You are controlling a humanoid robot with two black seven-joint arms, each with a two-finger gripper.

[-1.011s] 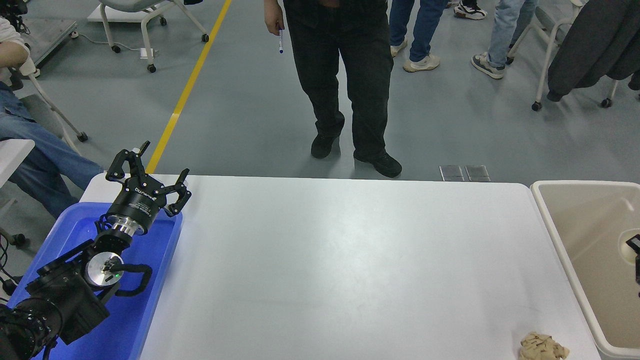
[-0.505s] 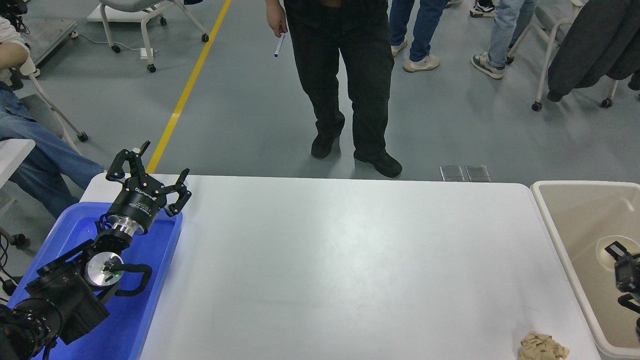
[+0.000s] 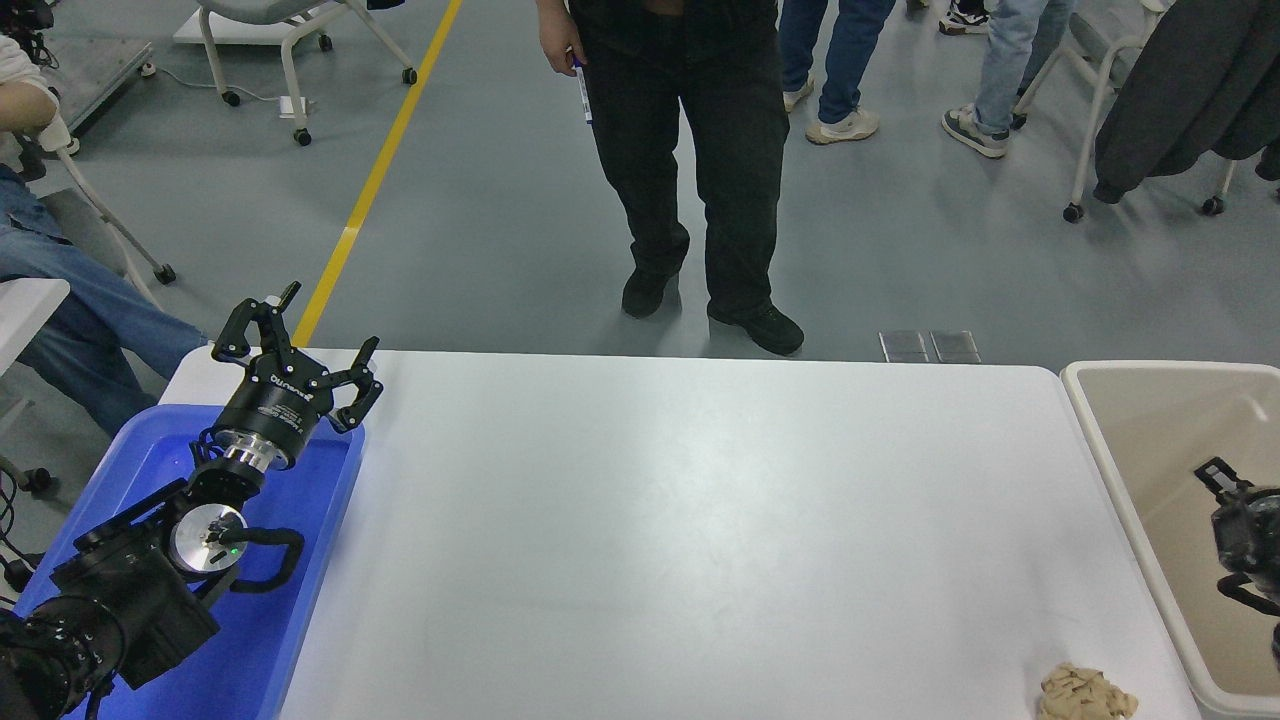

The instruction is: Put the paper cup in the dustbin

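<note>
The beige dustbin (image 3: 1100,440) with its thick white rim stands off the table's right end. My right gripper (image 3: 1216,528) comes in from the right edge and hangs over the inside of the bin; its jaws stand apart with nothing between them. The paper cup does not show anywhere in view. My left arm is parked at the lower left over the blue tray, and its gripper (image 3: 300,340) is open and empty.
A crumpled tan paper wad (image 3: 1087,694) lies on the white table (image 3: 680,520) near its front right corner. The blue tray (image 3: 290,610) sits at the table's left end. A person in black stands at the far side, with others and chairs behind.
The cup's round rim, seen at my right gripper inside the bin half a second ago, no longer shows. The right gripper has come further into view and its jaws have spread. The left arm is still.
</note>
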